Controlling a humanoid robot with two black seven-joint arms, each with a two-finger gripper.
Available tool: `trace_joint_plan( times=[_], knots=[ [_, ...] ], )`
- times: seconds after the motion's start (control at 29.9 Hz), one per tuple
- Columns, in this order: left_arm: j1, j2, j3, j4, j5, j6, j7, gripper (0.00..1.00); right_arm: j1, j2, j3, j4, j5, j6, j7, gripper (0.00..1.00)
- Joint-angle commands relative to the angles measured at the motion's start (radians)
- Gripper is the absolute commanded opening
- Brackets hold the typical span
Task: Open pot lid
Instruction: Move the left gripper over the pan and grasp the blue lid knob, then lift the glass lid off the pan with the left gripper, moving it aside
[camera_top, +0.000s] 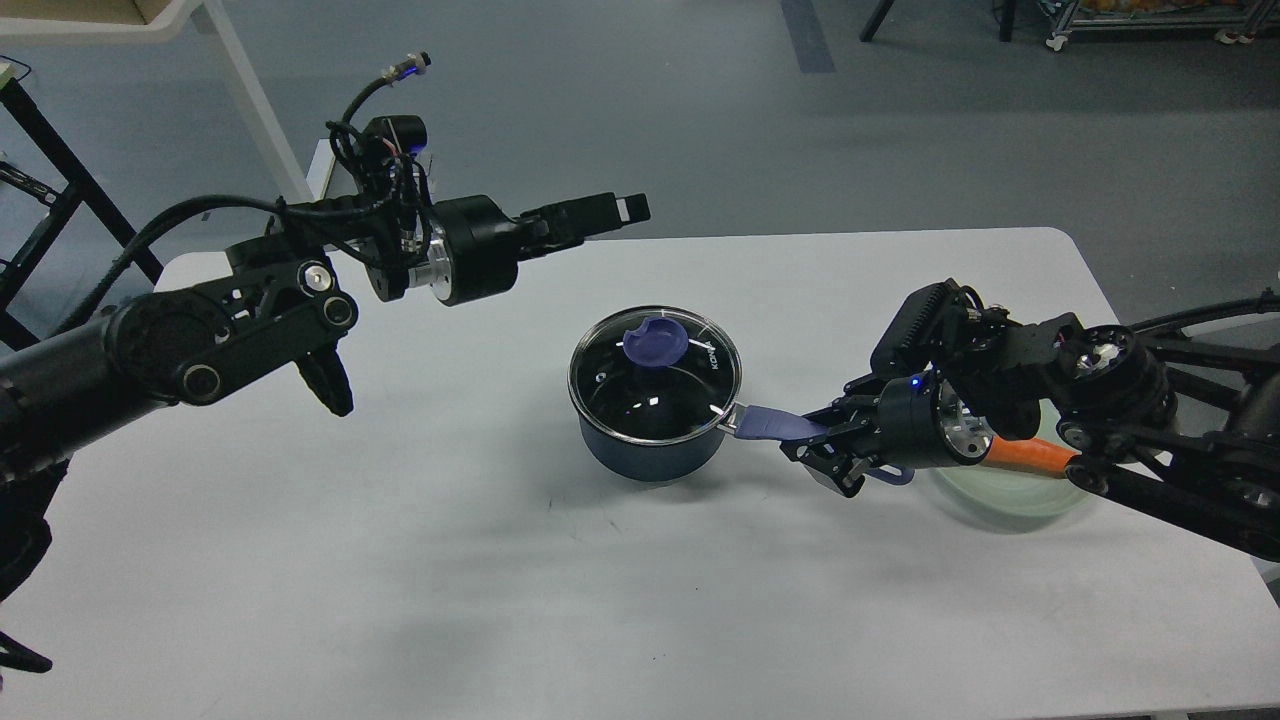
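The pot (650, 452), a small dark navy saucepan, stands mid-table. The pot lid (620, 385), clear glass with a steel rim and a purple-blue knob (655, 343), sits closed on it. The long purple-blue handle (765, 424) points right. My right gripper (828, 447) is shut on that handle, just right of the pot. My left gripper (612, 211) hovers above the table's far edge, up and left of the lid and apart from it. Its fingers point right and are seen side-on, so I cannot tell them apart.
A pale green glass plate (1010, 495) with an orange carrot-like thing (1035, 454) lies under my right arm. The white table (400, 560) ends at its rounded right corner. A table leg (250, 90) stands on the floor at the far left.
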Motion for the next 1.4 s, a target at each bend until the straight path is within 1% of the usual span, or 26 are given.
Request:
trace_joint_plan(
  times=[0.0,0.2,0.3,0.5,0.64,0.8,0.94,1.04,1.1,1.24,1.37],
  knots=[
    [-0.008,-0.034,0.066,-0.008,0.224,0.043,-0.006,0.97,-0.003,0.000,-0.001,0.001,0.001,0.000,0.000,0.20],
    [-0.035,-0.054,0.185,-0.002,0.417,0.152,-0.011,0.97,-0.004,0.001,0.000,0.000,0.000,0.000,0.000,0.20],
    [-0.040,-0.077,0.229,0.005,0.467,0.193,-0.011,0.97,-0.004,0.001,0.000,0.000,0.001,0.000,0.000,0.20],
    [-0.032,-0.102,0.249,0.006,0.471,0.204,-0.011,0.96,-0.003,0.001,0.000,0.000,0.000,0.000,0.001,0.20],
    [-0.032,-0.106,0.269,0.029,0.470,0.232,-0.011,0.95,-0.001,0.003,0.000,0.001,0.001,0.000,0.000,0.20],
    [-0.031,-0.119,0.277,0.057,0.471,0.239,-0.011,0.89,0.000,0.003,0.000,0.001,0.000,0.002,0.000,0.20],
    [-0.029,-0.117,0.277,0.061,0.470,0.244,-0.011,0.78,0.000,0.003,0.000,0.001,0.001,0.002,0.000,0.20],
    [-0.029,-0.117,0.277,0.061,0.470,0.244,-0.011,0.60,-0.001,0.003,0.000,0.001,0.001,0.000,0.000,0.20],
    [-0.031,-0.117,0.277,0.061,0.470,0.244,-0.011,0.52,0.000,0.003,0.000,0.001,0.001,0.000,0.000,0.20],
    [-0.031,-0.117,0.278,0.061,0.470,0.244,-0.009,0.43,0.007,0.003,0.000,0.003,0.002,0.000,0.001,0.20],
    [-0.034,-0.119,0.277,0.061,0.470,0.243,-0.009,0.39,0.014,0.001,0.000,0.007,0.005,0.000,0.000,0.20]
  ],
)
